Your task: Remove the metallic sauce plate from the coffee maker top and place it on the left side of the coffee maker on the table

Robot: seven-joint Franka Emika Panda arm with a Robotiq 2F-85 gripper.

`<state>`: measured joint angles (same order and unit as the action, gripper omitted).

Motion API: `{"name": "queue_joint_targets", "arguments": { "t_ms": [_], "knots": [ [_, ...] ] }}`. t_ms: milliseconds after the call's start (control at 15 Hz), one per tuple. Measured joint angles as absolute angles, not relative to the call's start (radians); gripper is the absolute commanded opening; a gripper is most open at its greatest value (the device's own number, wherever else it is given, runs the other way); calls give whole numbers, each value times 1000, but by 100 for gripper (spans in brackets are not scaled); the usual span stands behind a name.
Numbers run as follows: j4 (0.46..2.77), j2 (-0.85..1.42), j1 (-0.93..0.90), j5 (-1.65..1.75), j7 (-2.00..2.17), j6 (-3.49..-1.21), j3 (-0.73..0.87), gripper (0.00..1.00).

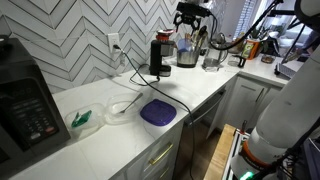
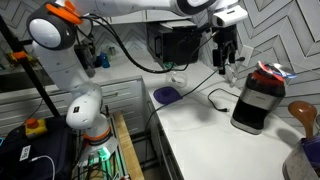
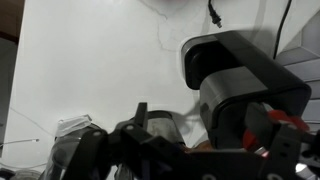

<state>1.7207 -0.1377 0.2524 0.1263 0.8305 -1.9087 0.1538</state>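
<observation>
The gripper (image 2: 228,60) hangs in the air above the table (image 2: 205,135), beside the coffee maker (image 2: 257,102) and not touching it. Its two fingers point down with a gap between them and nothing held, so the hand looks wide and empty. The metallic sauce plate (image 2: 266,70) sits on top of the coffee maker, a silvery disc with something red on or at it; the picture is too small to tell what the red thing is. In an exterior view the coffee maker (image 1: 160,56) stands upright near the tiled wall, with the plate (image 1: 163,37) on top and the gripper (image 1: 193,18) higher up and off to one side. A black cord (image 1: 133,66) runs from the machine across the white surface. A purple lid (image 1: 157,112) lies near the front edge of the table (image 1: 110,140), well apart from the machine, with clear containers (image 1: 120,108) just beside it. A steel pot (image 1: 187,55) stands close to the coffee maker. In the wrist view the coffee maker (image 3: 240,75) shows from above as a dark block on the white table (image 3: 90,60), while the gripper itself is a dark blur along the bottom edge.
</observation>
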Motion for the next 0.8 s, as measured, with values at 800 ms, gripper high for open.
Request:
{"name": "queue_joint_targets", "arguments": {
  "t_ms": [800],
  "knots": [
    [1708,-122,244,49,1183,-2000,152,100]
  ]
}}
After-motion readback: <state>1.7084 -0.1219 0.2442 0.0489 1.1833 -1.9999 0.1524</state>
